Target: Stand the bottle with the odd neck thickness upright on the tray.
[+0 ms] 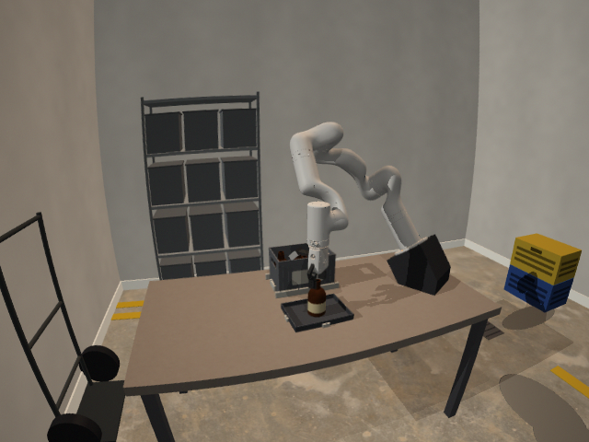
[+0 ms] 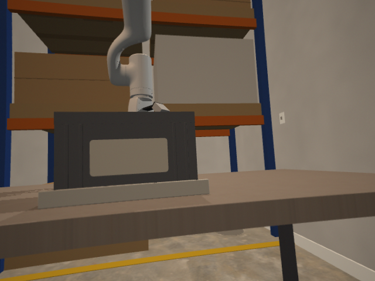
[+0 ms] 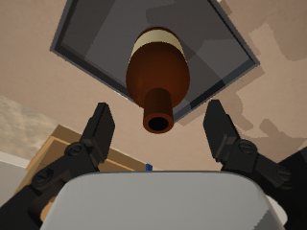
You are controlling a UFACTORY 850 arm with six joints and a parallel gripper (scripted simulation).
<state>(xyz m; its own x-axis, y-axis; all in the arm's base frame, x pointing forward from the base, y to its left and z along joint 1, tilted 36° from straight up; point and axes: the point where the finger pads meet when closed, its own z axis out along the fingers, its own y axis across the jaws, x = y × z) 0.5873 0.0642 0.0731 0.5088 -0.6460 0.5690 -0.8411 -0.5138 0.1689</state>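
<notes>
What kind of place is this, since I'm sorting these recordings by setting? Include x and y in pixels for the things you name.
Probably a warehouse or storeroom: a rack (image 1: 259, 180) filled with dark bins, heavy shelving with blue posts (image 2: 263, 78) and orange beams (image 2: 229, 120), and yellow stripes (image 1: 129, 304) (image 2: 181, 252) on the floor.

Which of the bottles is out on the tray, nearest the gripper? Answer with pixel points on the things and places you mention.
The brown bottle with the cream label (image 1: 316, 308) (image 3: 158, 72), upright on the black tray (image 1: 297, 327) (image 3: 86, 72) between the open fingers; the others in view are inside the crate (image 1: 281, 278) (image 2: 123, 127).

bottle (image 1: 316, 301) (image 3: 158, 79) upright on tray (image 1: 295, 324) (image 3: 88, 73), lower centre of top view, crate (image 1: 281, 278) (image 2: 127, 125) just behind it on table (image 1: 213, 328) (image 2: 302, 184)
</notes>
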